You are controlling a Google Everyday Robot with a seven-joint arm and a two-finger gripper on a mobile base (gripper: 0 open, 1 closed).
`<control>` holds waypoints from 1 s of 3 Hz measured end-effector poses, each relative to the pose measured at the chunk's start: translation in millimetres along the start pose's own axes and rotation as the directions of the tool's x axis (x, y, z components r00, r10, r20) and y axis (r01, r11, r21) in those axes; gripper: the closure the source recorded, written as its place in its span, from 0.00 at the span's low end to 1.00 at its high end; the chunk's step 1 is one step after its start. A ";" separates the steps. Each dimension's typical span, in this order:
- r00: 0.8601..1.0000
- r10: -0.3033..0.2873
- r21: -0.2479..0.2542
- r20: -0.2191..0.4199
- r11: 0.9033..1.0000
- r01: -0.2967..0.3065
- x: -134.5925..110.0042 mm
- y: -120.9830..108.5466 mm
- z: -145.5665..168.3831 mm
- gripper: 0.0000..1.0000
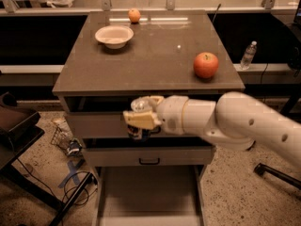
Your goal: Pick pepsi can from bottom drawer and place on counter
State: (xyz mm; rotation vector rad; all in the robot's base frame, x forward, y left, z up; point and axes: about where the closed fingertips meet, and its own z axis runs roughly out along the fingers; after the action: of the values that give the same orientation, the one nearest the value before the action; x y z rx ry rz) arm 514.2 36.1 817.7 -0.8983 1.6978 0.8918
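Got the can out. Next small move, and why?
Probably raise it straight up: the gripper holds the pepsi can in front of the top drawer, below the edge of the counter, so going forward now would likely hit it.

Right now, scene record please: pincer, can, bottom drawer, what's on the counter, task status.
pincer: in front of the upper drawer fronts, just below the counter edge, closed around the pepsi can
pepsi can: held in the air, silver top up, above and outside the bottom drawer
bottom drawer: pulled open
counter: carries white bowl back left, red apple front right, small orange fruit at back edge
task status: can picked, not yet on counter
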 end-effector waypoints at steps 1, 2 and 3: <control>0.998 -0.038 0.029 -0.044 0.999 0.039 -44.9 0.6 -4.8 1.00; 0.998 -0.035 0.033 -0.049 0.999 0.036 -49.0 2.0 -4.8 1.00; 0.999 -0.036 0.043 -0.032 0.998 0.038 -63.1 0.3 -1.6 1.00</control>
State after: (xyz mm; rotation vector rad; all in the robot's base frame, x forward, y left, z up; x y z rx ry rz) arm 528.8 44.8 878.5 -0.9153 1.7153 0.8166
